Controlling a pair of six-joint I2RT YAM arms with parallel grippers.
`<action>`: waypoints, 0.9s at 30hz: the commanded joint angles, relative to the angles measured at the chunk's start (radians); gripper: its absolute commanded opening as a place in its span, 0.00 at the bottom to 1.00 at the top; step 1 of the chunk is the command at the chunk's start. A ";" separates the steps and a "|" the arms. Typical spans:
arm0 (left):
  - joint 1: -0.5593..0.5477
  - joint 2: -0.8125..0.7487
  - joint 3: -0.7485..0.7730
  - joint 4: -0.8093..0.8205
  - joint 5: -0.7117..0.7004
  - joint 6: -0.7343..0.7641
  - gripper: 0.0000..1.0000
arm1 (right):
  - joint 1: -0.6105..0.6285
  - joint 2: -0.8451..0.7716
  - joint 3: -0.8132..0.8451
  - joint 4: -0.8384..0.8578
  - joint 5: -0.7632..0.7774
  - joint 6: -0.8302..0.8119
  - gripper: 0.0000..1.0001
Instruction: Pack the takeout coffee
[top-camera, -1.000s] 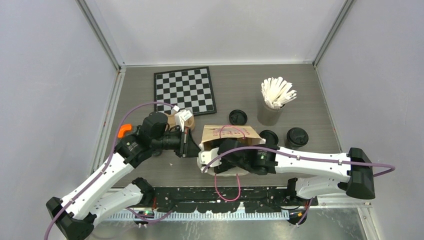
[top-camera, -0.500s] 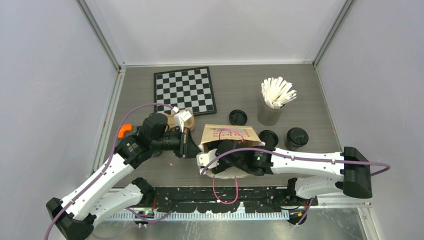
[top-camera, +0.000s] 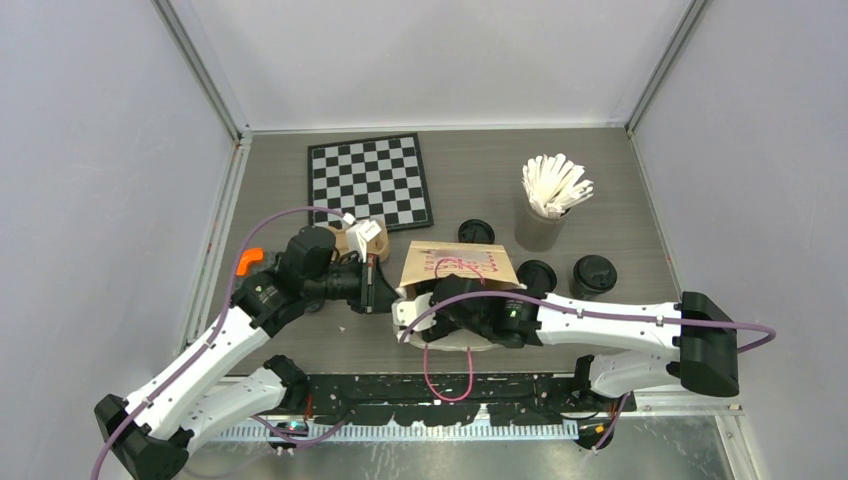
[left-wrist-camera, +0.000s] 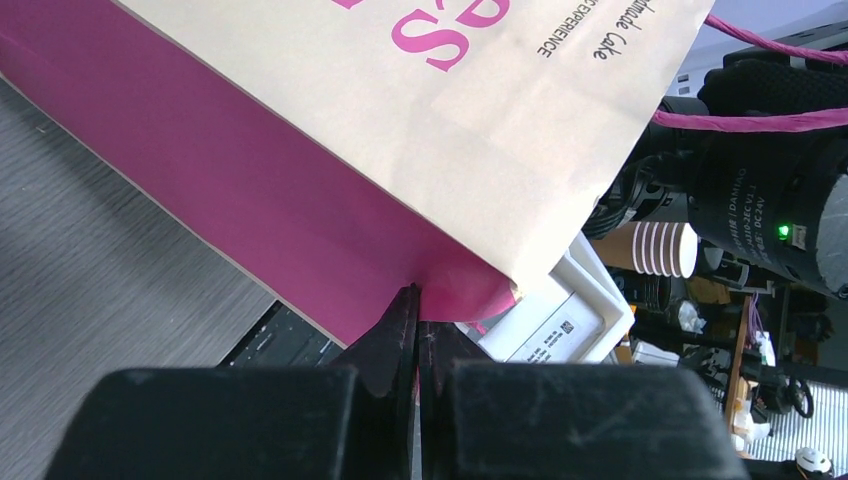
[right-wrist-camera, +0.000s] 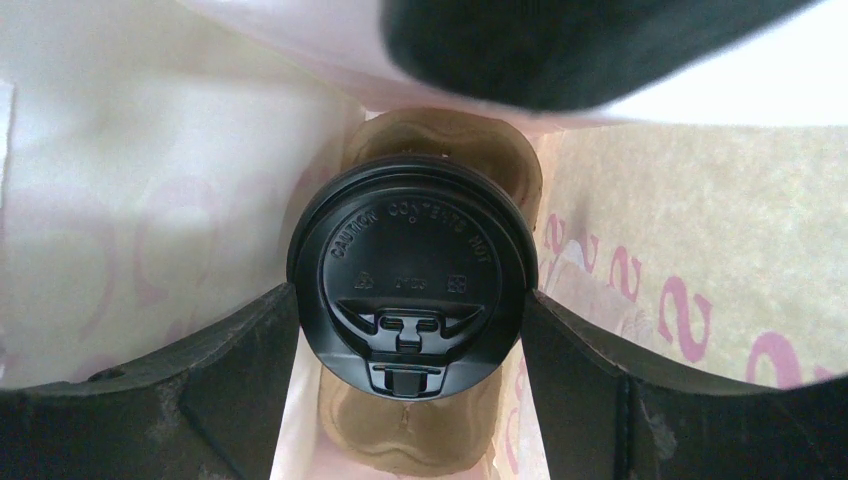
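Note:
One takeout coffee, a black cup with its black lid (right-wrist-camera: 410, 260) on, hangs inside the paper bag (top-camera: 460, 262). It is just above the brown pulp tray (right-wrist-camera: 400, 440) on the bag's floor. My right gripper (right-wrist-camera: 410, 300) is shut on it, a finger pressed to each side of the lid. In the top view that arm reaches into the bag's near mouth. My left gripper (left-wrist-camera: 420, 300) is shut on the bag's pink side edge (left-wrist-camera: 300, 230) and holds it at the bag's left (top-camera: 378, 290). A second lidded black cup (top-camera: 594, 275) stands right of the bag.
Another black cup (top-camera: 537, 275) stands half hidden behind the bag's right corner. A loose black lid (top-camera: 476, 233) lies just beyond the bag. A grey cup of white sticks (top-camera: 545, 215) stands at the back right, a chessboard (top-camera: 370, 182) at the back left.
My right arm has sunk a little, deeper into the bag. The bag's top has shifted slightly away from me. The left arm has hardly moved.

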 joint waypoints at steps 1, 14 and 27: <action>-0.006 -0.005 -0.005 0.129 0.072 -0.067 0.00 | -0.011 0.027 0.017 0.040 0.060 -0.004 0.64; -0.006 -0.010 0.008 0.168 0.077 -0.139 0.00 | -0.011 -0.009 0.032 -0.007 0.046 0.006 0.64; -0.006 -0.034 0.043 0.020 0.046 -0.048 0.00 | -0.010 -0.127 0.084 -0.165 -0.022 0.050 0.64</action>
